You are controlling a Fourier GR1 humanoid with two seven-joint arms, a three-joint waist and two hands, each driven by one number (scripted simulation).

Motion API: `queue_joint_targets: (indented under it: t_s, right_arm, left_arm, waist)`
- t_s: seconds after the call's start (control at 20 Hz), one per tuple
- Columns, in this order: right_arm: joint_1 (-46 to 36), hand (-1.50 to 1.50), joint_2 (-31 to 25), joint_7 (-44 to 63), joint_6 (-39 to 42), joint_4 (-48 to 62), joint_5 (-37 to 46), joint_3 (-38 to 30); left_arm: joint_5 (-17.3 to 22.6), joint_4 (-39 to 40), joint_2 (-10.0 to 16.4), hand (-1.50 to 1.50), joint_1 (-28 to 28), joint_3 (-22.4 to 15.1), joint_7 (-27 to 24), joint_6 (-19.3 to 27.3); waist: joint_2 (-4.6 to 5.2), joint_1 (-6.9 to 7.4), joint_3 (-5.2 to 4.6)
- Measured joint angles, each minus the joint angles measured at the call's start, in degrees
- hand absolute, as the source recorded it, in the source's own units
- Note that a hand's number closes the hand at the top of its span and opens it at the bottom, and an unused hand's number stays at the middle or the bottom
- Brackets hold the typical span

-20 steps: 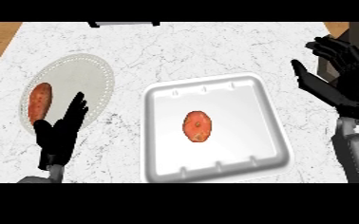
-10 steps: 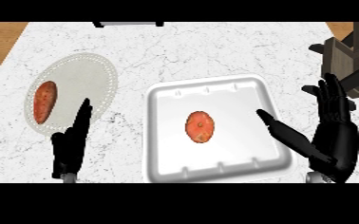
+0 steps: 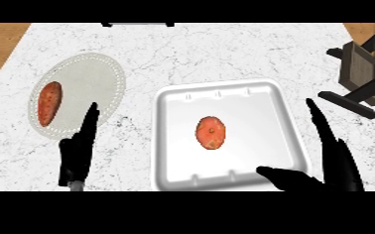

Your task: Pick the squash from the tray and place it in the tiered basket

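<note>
An orange squash (image 3: pixel 212 132) lies near the middle of a white tray (image 3: pixel 173 109) on the marble counter. My right hand (image 3: pixel 333 163) is open at the tray's lower right corner, fingers straight up beside the rim and thumb reaching left over the tray's front edge. It does not touch the squash. My left hand (image 3: pixel 79 150) stands open at the lower left, fingers up, next to a plate. Part of the dark tiered basket (image 3: pixel 356 77) shows at the right edge.
A round white plate (image 3: pixel 99 74) at the left holds an orange sweet potato (image 3: pixel 49 102). A dark object (image 3: pixel 138 24) sits at the counter's far edge. Wooden floor shows at both upper corners.
My right hand has come down and left from the upper right to the tray's lower right corner. The view has shifted slightly. The left hand has moved a little to the right.
</note>
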Motion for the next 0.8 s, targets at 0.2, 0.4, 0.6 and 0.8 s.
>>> queue_joint_targets:
  t_s: [0.2,0.4,0.6,0.8]
  right_arm:
    - [-3.7,-1.50,-2.3,14.0,6.6,-3.0,8.8,3.2]
    - [-10.1,-1.50,1.5,23.7,12.5,-3.6,17.7,7.7]
    - [-14.8,-1.50,7.8,27.7,16.1,-0.2,25.2,11.7]
    - [-17.8,-1.50,13.3,29.5,19.5,4.6,30.2,13.7]
  left_arm:
    - [-0.3,-0.4,0.0,0.00,0.0,-0.3,0.5,-0.2]
    - [-0.5,0.2,-0.7,0.00,-0.5,-0.3,0.6,-0.3]
    - [-0.7,0.8,-1.2,0.00,-0.6,-0.4,-0.5,-0.8]
    - [-0.5,-0.4,-0.8,0.00,0.5,0.0,-0.4,-1.3]
  waist:
    - [0.04,0.59,0.00]
    - [0.10,0.99,0.14]
    - [0.08,1.11,0.35]
    - [0.07,1.21,0.42]
